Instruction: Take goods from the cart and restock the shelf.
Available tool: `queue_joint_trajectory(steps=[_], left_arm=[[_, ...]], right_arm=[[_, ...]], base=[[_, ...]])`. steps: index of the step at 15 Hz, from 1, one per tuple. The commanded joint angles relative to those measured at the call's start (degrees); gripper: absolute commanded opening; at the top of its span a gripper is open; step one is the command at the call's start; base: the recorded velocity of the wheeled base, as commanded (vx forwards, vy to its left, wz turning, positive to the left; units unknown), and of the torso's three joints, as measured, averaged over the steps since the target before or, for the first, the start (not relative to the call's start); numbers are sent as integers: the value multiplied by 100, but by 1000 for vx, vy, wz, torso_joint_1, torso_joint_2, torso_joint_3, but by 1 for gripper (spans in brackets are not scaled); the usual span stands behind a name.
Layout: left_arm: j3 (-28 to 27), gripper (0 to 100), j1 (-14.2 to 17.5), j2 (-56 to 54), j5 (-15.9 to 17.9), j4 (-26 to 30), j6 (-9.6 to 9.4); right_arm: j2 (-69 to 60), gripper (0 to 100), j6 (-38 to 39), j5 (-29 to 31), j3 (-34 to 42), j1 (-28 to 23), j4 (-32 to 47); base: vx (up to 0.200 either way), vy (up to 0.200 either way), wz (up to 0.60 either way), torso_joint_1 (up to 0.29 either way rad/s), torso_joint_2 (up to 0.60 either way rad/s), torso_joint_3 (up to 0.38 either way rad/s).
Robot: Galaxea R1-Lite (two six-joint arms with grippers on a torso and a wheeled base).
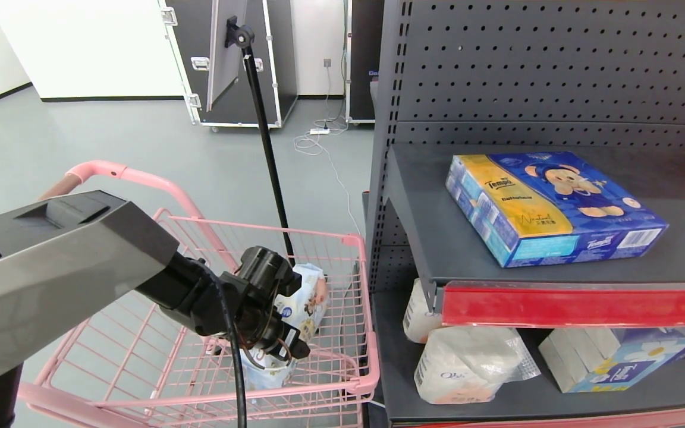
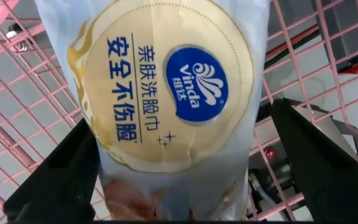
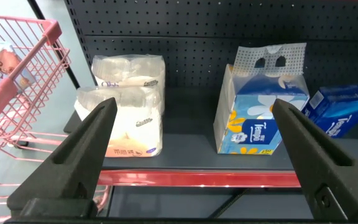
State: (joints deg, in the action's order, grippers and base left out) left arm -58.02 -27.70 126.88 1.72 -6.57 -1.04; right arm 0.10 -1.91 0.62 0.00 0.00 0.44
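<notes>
A white soft pack [image 1: 311, 294] with a blue round logo [image 2: 179, 93] stands in the pink wire cart [image 1: 354, 380]. My left gripper [image 1: 280, 330] reaches down into the cart and is open, one finger [image 2: 61, 174] against the pack's side and the other a little apart from it; the pack sits between them [image 2: 182, 112]. My right gripper [image 3: 194, 104] is open with nothing in it, facing the lower shelf [image 3: 191, 146] from the front. The upper shelf board [image 1: 437, 238] carries one flat blue and yellow tissue box [image 1: 550, 205].
The lower shelf holds white tissue packs [image 3: 129, 106] [image 1: 467, 362] on the cart side and a blue tissue pack with a handle [image 3: 260, 118] beside them, with a gap between. A black stand pole [image 1: 268, 148] rises behind the cart. Free room remains on the upper board around the box.
</notes>
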Motion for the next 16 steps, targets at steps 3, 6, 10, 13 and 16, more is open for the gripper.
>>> queue_joint_trajectory(steps=[3,6,10,13,16], left_arm=[[36,100,19,91,-14,-143,-2],[150,0,10,30,-31,-283,-11],[607,0,63,-489,-31,-292,-28],[572,0,230,-1324,4,-301,-46],[634,0,537,-2449,39,-283,-81]], right_arm=[[-1,100,-2,-1,0,0,0],[-1,100,-2,-1,0,0,0],[-1,100,-2,-1,0,0,0],[-1,100,-2,-1,0,0,0],[-1,100,-2,-1,0,0,0]], base=[[0,0,0,0,0,0],[0,0,0,0,0,0],[0,0,0,0,0,0],[0,0,0,0,0,0],[0,0,0,0,0,0]])
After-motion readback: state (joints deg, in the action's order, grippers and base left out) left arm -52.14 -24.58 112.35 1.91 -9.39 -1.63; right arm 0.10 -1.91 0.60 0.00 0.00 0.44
